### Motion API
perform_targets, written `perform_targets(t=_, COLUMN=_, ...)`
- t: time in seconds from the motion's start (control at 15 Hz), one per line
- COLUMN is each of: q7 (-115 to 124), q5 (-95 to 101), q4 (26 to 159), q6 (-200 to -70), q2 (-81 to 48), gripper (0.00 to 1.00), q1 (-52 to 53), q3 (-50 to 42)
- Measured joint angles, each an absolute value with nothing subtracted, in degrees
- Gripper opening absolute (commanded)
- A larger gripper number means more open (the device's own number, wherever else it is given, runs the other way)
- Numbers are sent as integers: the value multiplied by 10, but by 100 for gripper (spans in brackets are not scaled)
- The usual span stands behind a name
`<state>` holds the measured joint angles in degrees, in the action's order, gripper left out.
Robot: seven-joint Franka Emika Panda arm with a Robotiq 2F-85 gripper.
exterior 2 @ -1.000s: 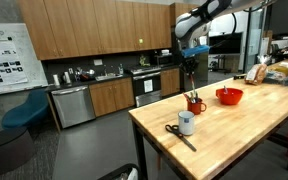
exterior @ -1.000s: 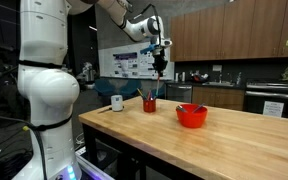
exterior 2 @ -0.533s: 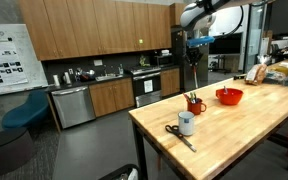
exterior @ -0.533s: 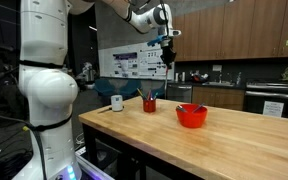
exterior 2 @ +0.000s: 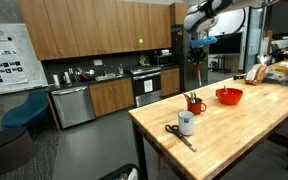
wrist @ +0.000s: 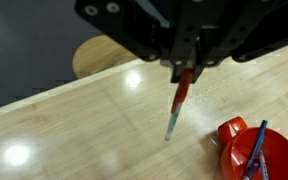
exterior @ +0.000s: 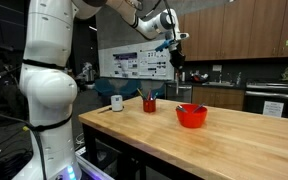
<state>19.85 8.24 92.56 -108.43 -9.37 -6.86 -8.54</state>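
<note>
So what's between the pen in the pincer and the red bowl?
Nothing; in the wrist view only bare wooden tabletop shows between the pen and the red bowl.

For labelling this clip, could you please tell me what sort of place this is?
Probably an office or lab kitchen: wooden cabinets, a stainless dishwasher, and large posters beside them.

There is one wooden table [exterior: 234, 140], and on it I count one red cup [exterior: 149, 104], one red bowl [exterior: 191, 116], one white mug [exterior: 117, 102] and one pair of scissors [exterior 2: 177, 133]. One marker [wrist: 178, 102] hangs in my pincer [wrist: 185, 72]. In the bowl I see at least one blue pen [wrist: 256, 150]; how many more stand in it, I cannot tell.
</note>
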Motion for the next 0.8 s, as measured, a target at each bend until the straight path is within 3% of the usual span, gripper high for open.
perform_targets(t=0.8, q7=245, q5=145, q4=897, q6=-1076, q2=-137, gripper=2, q1=-81, q3=-135)
